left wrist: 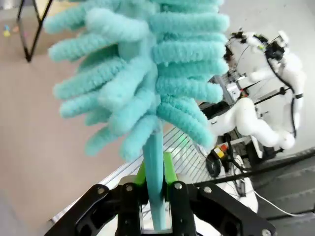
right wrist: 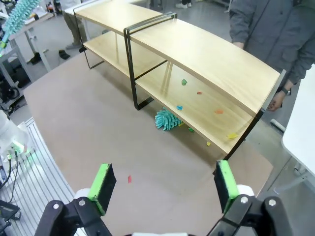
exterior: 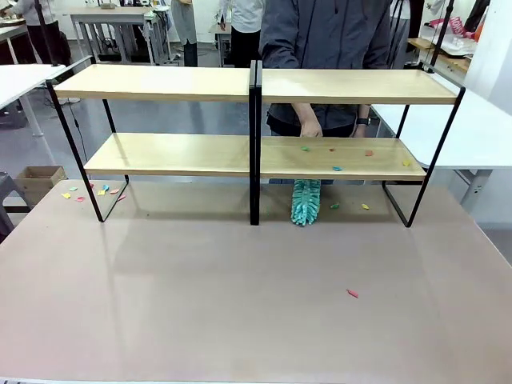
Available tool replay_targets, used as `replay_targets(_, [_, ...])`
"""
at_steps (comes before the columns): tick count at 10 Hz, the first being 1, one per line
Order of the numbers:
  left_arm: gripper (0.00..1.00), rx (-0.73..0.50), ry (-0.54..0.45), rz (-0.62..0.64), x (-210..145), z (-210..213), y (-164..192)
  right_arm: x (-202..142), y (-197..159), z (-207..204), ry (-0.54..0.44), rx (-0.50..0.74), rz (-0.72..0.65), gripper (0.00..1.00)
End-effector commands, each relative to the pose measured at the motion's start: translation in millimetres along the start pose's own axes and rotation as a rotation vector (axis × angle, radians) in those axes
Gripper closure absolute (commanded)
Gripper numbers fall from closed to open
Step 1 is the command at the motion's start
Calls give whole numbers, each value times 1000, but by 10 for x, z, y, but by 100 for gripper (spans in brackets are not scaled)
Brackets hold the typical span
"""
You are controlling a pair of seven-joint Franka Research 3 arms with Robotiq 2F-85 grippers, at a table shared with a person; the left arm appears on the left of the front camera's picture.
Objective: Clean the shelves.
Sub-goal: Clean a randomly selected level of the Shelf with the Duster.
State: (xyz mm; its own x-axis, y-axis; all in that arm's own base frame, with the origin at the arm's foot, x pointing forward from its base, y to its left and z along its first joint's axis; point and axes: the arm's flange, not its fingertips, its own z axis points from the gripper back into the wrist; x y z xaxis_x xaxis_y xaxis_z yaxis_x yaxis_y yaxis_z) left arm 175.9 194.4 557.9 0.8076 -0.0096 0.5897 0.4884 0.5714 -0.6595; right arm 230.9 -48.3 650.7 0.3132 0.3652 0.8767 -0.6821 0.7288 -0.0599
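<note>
- Brown worktop [exterior: 240,304] carries shelves [exterior: 160,82] across its far half, w/ person [exterior: 320,32] standing behind.
- Coloured scraps [exterior: 337,169] lie on lower right board; teal duster [exterior: 305,202] pokes out beneath it.
- Left gripper [left wrist: 153,172]: jaws clamped on handle of 2nd duster [left wrist: 142,73].
- Right gripper [right wrist: 164,184]: jaws wide apart, empty, above worktop.
</note>
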Motion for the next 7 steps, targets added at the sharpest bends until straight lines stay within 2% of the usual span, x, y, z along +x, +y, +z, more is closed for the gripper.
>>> replay_targets(1, [88, 67, 70, -40, 113, -186, -191, 8, 0, 5, -1, 0, 1, 0])
replay_targets(7, [88, 67, 70, -40, 113, -186, -191, 8, 0, 5, -1, 0, 1, 0])
